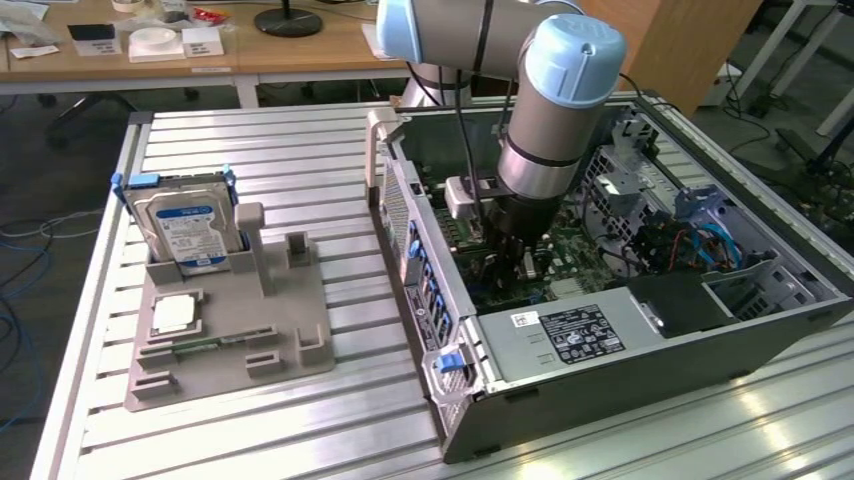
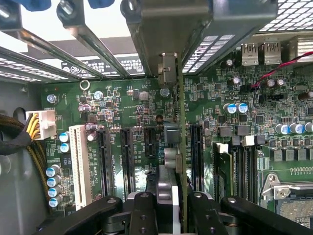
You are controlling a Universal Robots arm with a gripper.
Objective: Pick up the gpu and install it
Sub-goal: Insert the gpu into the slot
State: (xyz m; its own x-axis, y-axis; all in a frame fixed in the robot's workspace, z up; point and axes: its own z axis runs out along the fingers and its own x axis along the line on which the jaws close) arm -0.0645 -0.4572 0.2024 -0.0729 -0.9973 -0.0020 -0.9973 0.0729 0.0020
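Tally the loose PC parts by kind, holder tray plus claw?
hard drive: 1
processor chip: 1
memory stick: 1
gpu, gripped in the claw: 1
Total: 4

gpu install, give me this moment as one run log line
phase: install | gripper: shut on gpu | gpu: edge-on, upright over motherboard slots | arm: inside pc case | hard drive: in holder outside case

I am working in a robot lab. My robot arm (image 1: 554,110) reaches into an open computer case (image 1: 614,300) on a ribbed metal table (image 1: 267,150). Behind it stand wooden desks (image 1: 200,55), and cables (image 1: 27,250) lie on the floor.
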